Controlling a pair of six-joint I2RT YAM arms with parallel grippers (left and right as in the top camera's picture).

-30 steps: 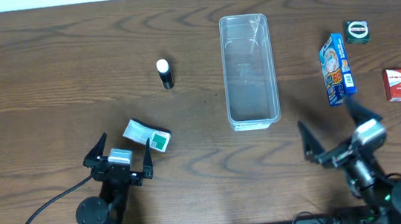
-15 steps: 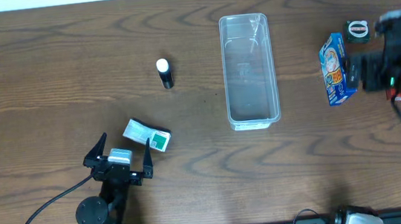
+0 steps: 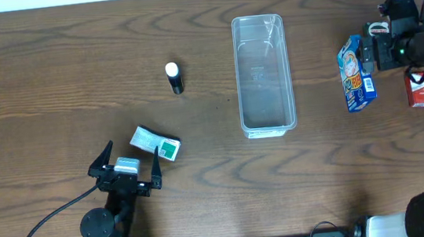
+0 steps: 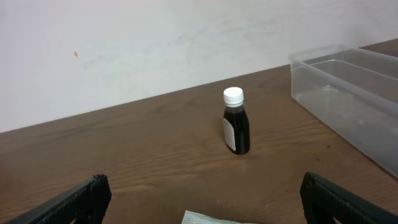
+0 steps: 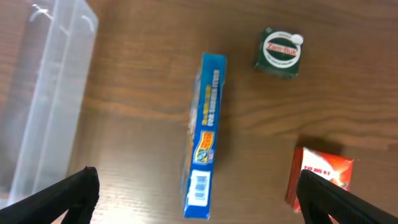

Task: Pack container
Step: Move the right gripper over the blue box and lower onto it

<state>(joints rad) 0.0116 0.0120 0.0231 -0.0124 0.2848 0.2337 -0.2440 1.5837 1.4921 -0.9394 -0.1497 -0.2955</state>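
The right claw (image 5: 198, 183) stands wide apart and holds nothing. It hangs above the blue box (image 3: 356, 73), which lies on its narrow side on the desk (image 3: 48, 65), and the wrist view shows the box in line between the two tips. No finger is seen touching it. A small green box (image 5: 278, 51) lies beyond the blue one, and a red box (image 5: 317, 177) lies to its right, both apart from it.

The left claw (image 3: 131, 152) is also spread wide and empty, raised over the front of the desk. A white-and-green box (image 3: 157, 142) lies just beside its right finger. A dark bottle (image 4: 236, 124) with a white cap stands upright ahead of it.

The container (image 3: 264, 89) lies empty mid-desk, its long side running front to back. It is well to the left of the right claw, past the blue box, and it shows at the left edge of that wrist view. From the left claw it lies ahead and to the right, well apart.

A second ago the right arm sat at the front right corner of the desk, claw already spread. It has since swung out over the boxes at the far right, and it now partly hides the green box from overhead. The left arm, the container and the other things have not moved.
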